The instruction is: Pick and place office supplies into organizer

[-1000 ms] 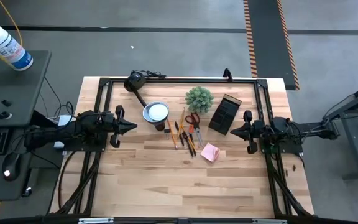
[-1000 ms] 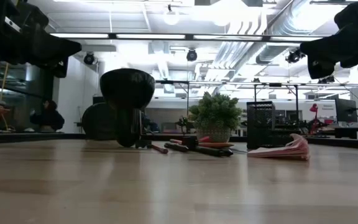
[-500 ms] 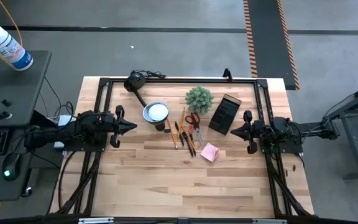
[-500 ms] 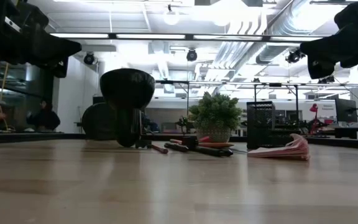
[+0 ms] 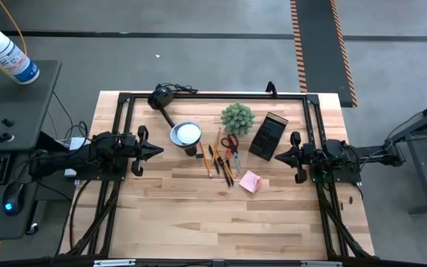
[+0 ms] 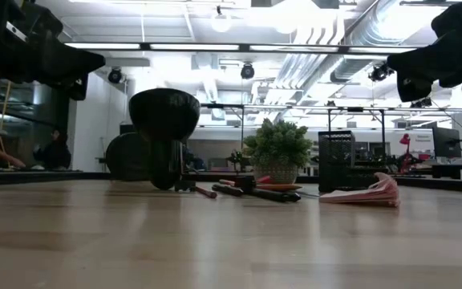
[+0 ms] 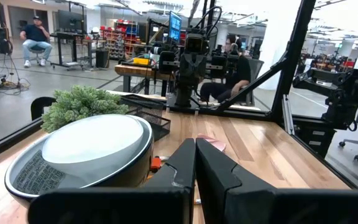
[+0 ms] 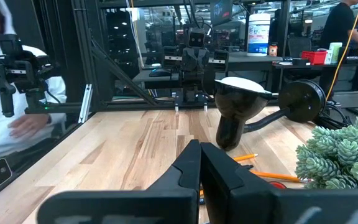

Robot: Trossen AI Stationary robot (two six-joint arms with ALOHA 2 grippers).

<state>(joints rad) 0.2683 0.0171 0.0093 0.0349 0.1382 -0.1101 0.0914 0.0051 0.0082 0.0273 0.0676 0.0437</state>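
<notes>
Bench [image 5: 199, 208]: pale wood planks, smooth satin finish. Lamp [image 5: 185, 134]: glossy black shell, matt white face. Organizer [image 5: 267, 136]: black mesh. Sticky-note pad [image 5: 250, 182]: pink paper.

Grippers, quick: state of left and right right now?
Left gripper: closed, holding nothing.
Right gripper: closed, holding nothing.

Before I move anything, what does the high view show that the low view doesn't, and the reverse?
Only the high view: the lamp's white face, the scissors, and the organizer's compartments seen from above. Only the low view: the room behind the table and the pad's curled sheets. Both: the claws, plant, lamp, organizer, pad, pencils.
</notes>
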